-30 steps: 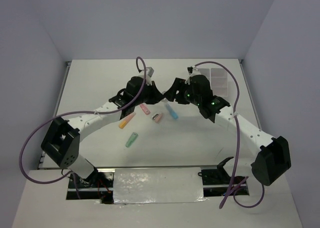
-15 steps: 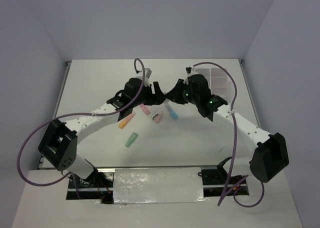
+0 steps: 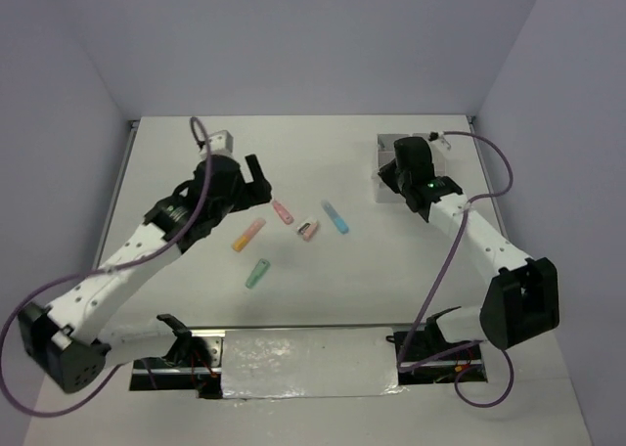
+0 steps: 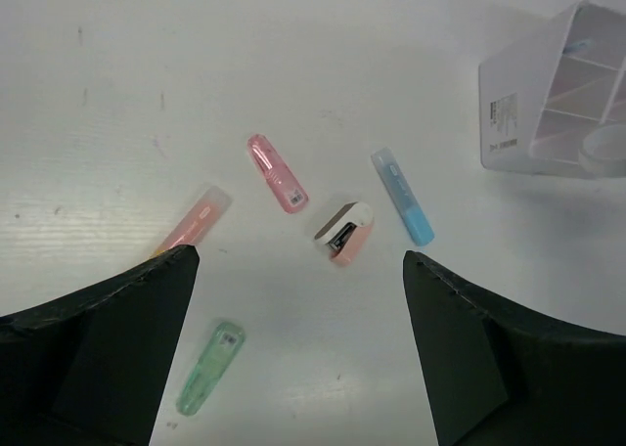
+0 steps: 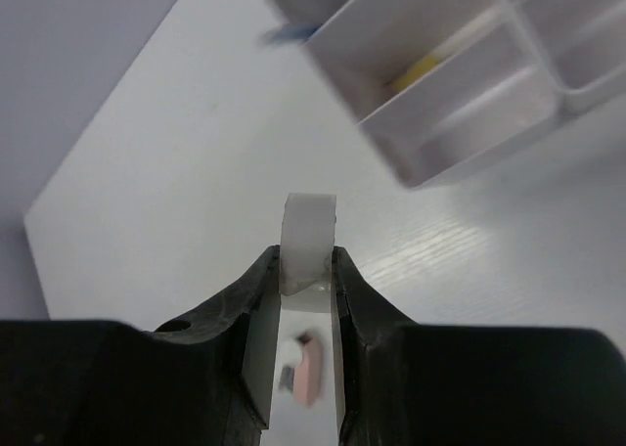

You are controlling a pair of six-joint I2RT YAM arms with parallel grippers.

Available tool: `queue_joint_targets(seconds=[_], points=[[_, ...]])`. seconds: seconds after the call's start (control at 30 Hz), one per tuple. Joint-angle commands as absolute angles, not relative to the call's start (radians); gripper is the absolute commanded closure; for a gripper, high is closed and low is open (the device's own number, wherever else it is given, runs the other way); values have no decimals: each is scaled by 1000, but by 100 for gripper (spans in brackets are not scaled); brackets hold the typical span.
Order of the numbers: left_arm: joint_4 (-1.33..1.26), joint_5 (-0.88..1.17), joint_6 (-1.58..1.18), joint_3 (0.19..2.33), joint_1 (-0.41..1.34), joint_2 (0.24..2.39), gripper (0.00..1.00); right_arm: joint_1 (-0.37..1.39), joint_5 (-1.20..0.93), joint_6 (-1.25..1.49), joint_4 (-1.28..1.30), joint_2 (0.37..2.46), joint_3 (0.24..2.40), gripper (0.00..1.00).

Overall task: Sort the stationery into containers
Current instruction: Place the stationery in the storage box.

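Evidently a delivery is in hand: the right gripper (image 5: 306,262) is clamped on a white tape ring (image 5: 309,233) (seen edge-on, so the shape is partly a guess) and hangs just short of the compartment box (image 5: 460,84). The next move calls for carrying it over a free cell, lowering and letting go. The left gripper (image 4: 298,262), spread wide and empty, hovers above the pink stick (image 4: 277,172), blue stick (image 4: 402,197), orange stick (image 4: 191,221) and green stick (image 4: 208,366), all loose on the table (image 4: 293,55).
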State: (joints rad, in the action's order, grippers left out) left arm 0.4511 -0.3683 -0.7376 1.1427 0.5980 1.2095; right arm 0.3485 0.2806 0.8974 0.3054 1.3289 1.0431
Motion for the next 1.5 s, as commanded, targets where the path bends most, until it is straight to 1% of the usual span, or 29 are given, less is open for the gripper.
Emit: queue_joint_targets(seconds=[0.0,0.03,0.13,0.23,0.37,0.53,0.7,0.8,0.87,0.9,0.93,1.03,1.07,1.1,1.17,1.2,1.27,1.33,1.47], points=[[577,-422,-742,1098,604,1028,1,298,506,1126,397,1362,1066,100],[618,-419,-738,1094,603,1000,1,273,527,1208,441,1383,1072,100],[690,-396,-704,1081,604,899,0,247,561,1326,500,1431,1094,100],[727,-350,-632,1081,603,809,1,229,551,1348,454,1462,1097,100],[759,-353,-571,1037,604,683,1,227,558,1379,453,1486,1121,100],[756,-370,-543,965,604,638,1,225,558,1410,439,1516,1132,100],[716,-327,-517,948,603,638,1,218,537,1419,416,1546,1135,100],[713,-316,-515,943,603,637,1,218,532,1427,416,1560,1134,95],[709,-313,-514,936,603,624,1,216,517,1424,393,1559,1121,86],[707,-311,-512,936,603,618,1,215,509,1410,364,1557,1108,84],[704,-310,-512,934,604,615,1,213,502,1407,350,1554,1101,75],[699,-307,-511,930,603,603,1,215,482,1388,319,1549,1092,57],[699,-307,-511,930,603,600,1,215,480,1381,315,1549,1092,53],[698,-305,-511,928,603,598,1,216,473,1367,311,1551,1100,50],[696,-307,-511,927,604,598,1,213,466,1358,310,1557,1112,50],[696,-307,-509,927,603,600,1,213,463,1348,316,1560,1117,44],[699,-307,-512,927,603,604,1,212,462,1342,333,1566,1134,44],[698,-311,-512,927,604,606,1,212,453,1330,324,1556,1135,38],[709,-357,-540,928,604,632,0,230,411,1182,273,1516,1152,33]])
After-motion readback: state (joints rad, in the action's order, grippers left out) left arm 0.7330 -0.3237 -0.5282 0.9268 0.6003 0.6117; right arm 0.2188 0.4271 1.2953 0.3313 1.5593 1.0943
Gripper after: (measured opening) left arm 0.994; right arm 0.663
